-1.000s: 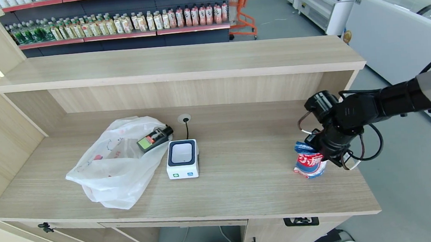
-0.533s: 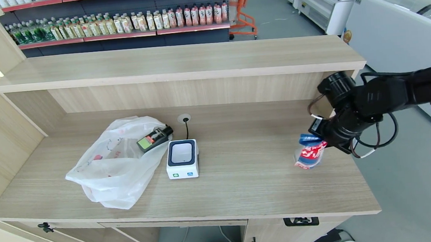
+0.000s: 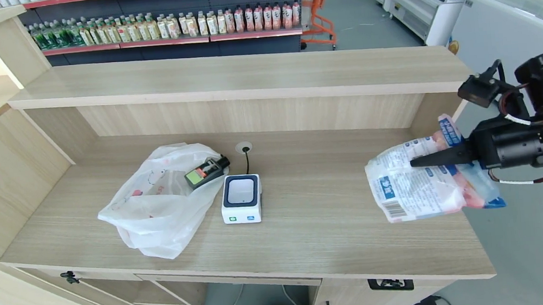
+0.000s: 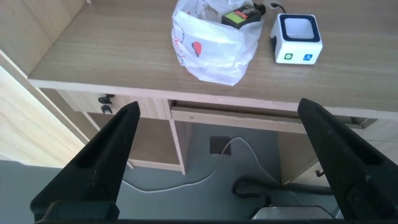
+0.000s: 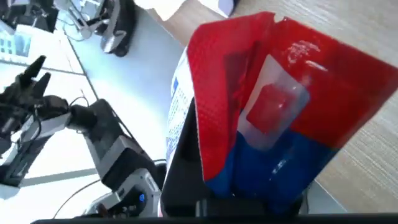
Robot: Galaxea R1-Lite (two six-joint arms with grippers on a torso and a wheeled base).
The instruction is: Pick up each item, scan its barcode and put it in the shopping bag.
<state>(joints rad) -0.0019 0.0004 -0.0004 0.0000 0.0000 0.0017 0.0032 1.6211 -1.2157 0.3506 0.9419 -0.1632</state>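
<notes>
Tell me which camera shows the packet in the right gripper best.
The head view: the whole packet, with its white back and barcode, pinched by the right gripper. The right wrist view shows its red and blue face close up. The left wrist view looks at the shopping bag and scanner.

Between the scanner (image 3: 241, 199) at centre frame and the packet (image 3: 414, 185) in your right claw (image 3: 422, 161) at the right edge, open counter (image 3: 320, 216) stretches wide, so you can pass there freely. Left of the scanner, the shopping bag (image 3: 154, 205) sits just beside it, with a handheld terminal (image 3: 206, 171) lying at the bag's upper right corner. The scanner's cable (image 3: 247, 163) runs up to a hole behind it, and the counter's raised back wall (image 3: 249, 118) closes the far side.
</notes>
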